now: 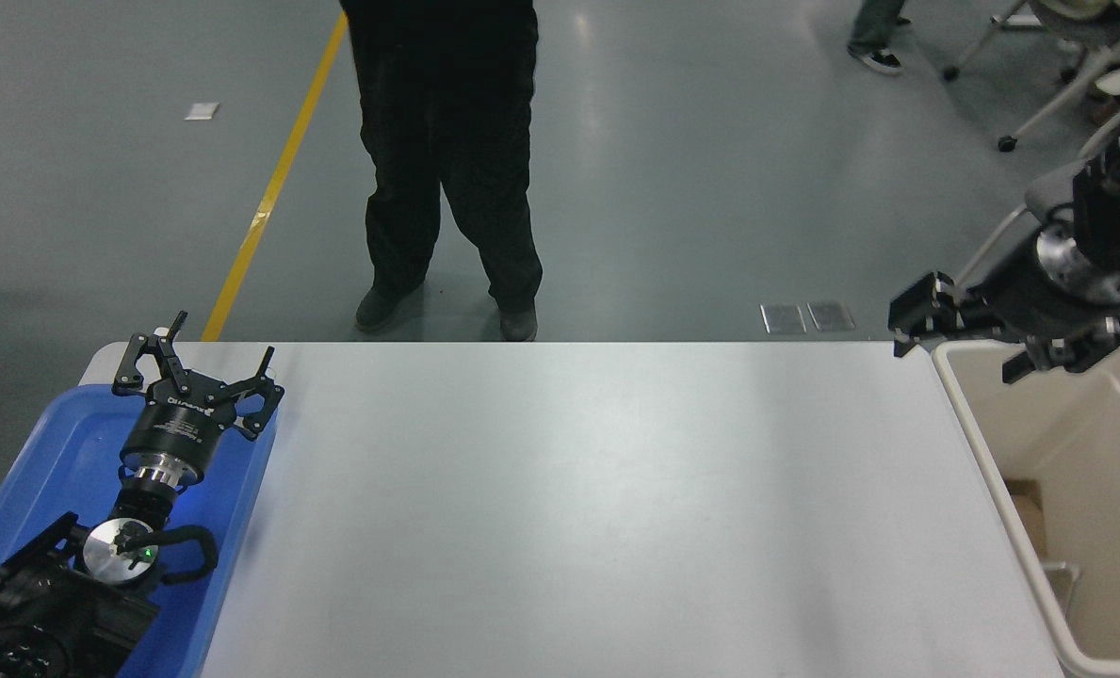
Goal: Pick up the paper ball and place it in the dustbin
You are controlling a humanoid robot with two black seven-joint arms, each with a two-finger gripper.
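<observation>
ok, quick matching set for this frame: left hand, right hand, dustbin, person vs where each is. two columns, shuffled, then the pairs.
Things:
1. left hand
2. right hand
3. dustbin
4. person

Places:
A. standing on the floor beyond the table's far edge
B. against the table's right end
C. over the blue tray, lower left
D. above the dustbin's far left corner

Pairs: 1-C, 2-D, 3-B, 4-A

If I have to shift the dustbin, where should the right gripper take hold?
Probably the dustbin by its thick rounded rim, coming from above with the right gripper straddling it; the walls are smooth and deep, offering no hold.
</observation>
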